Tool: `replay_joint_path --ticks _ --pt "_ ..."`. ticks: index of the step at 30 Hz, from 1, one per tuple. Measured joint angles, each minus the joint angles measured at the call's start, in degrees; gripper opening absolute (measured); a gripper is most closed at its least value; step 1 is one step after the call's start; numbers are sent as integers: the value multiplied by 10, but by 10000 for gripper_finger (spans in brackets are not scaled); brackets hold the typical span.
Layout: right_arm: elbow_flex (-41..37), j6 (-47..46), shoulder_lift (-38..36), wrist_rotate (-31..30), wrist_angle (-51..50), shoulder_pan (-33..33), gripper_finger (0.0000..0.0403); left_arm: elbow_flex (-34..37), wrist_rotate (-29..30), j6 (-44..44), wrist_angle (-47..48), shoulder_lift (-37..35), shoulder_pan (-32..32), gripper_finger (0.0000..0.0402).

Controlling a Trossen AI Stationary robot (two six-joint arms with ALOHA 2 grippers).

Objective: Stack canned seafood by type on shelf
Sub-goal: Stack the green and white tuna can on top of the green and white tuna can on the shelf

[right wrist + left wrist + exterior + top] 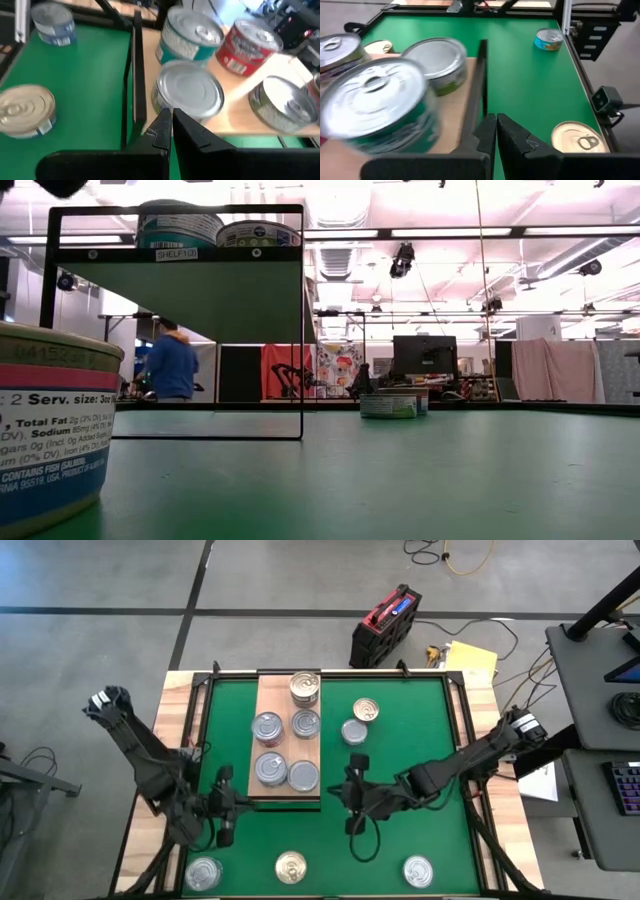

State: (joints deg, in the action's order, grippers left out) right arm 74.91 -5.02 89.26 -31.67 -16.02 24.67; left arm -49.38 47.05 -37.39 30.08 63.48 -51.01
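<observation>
- Shelf (282,690) at table centre-left, 5 tins on it; loose cans at 6 o'clock edge.
- Left gripper (225,820) closed, empty; gold-lid can (290,866) lies toward 4 o'clock, nearest this arm.
- Right gripper (352,812) closed, empty, just beside shelf's 3 o'clock side.

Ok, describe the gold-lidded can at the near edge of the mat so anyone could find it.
Start at the wooden shelf on the green mat. Below it, three cans line the mat's near edge. The gold-lidded can is the middle one; both neighbours have silver lids.

grey floor (100,580), red toolbox (386,625), ceiling strip lights (450,232), person in blue (170,365).
</observation>
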Motion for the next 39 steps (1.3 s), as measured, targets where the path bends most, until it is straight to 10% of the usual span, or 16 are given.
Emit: replay_joint_path --ticks 28,39 --pt "-97 -245 -3 -74 -123 73 9 -276 19 -142 157 300 -81 0" --pt "-133 -402 -3 2 -204 98 9 -342 20 -142 181 376 -81 0"
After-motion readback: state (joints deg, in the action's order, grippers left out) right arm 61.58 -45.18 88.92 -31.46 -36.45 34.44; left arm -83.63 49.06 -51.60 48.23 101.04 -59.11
